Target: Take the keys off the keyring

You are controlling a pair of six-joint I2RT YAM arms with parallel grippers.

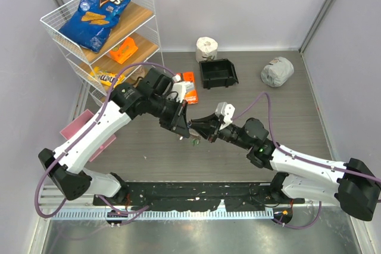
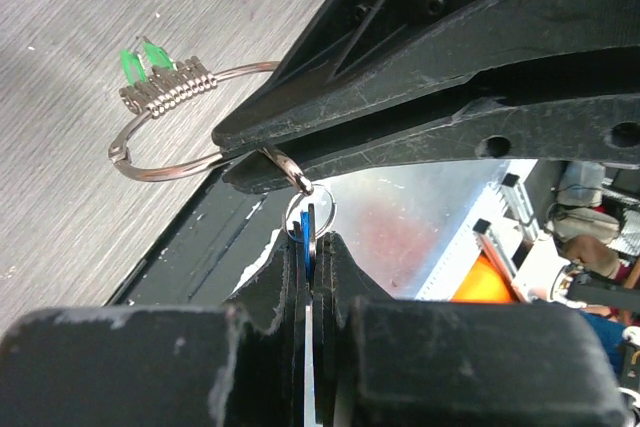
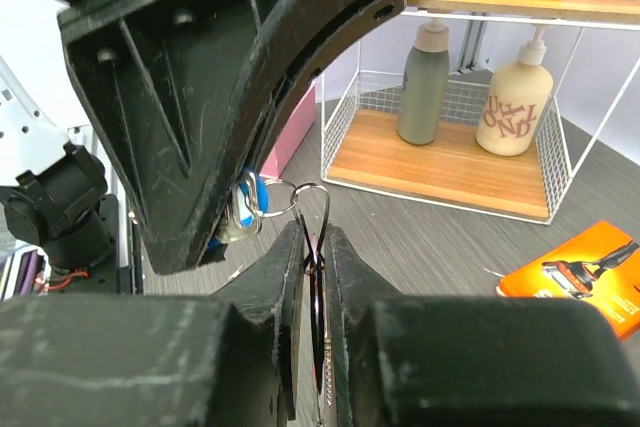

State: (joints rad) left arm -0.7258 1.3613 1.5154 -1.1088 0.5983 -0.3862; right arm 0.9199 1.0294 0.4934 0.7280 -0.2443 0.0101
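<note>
The left end effector (image 2: pixel 309 239) clamps a blue key (image 3: pixel 257 191) above the table (image 1: pixel 149 147). The right end effector (image 3: pixel 315 242) grips the keyring (image 2: pixel 240 68).

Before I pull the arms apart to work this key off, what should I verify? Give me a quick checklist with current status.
1. Grip on the blue key: left jaws clamped on its head. Ok.
2. Grip on the keyring: right jaws pinched on the wire. Ok.
3. Blue key off the keyring: its small link ring is threaded on the wire beside the right jaws. Not ok.
4. Green-tagged keys: bunched on the far side of the wire, away from both jaws. Ok.
5. Link ring lined up with the split in the wire: hidden by the right jaws. Cannot tell.
</note>
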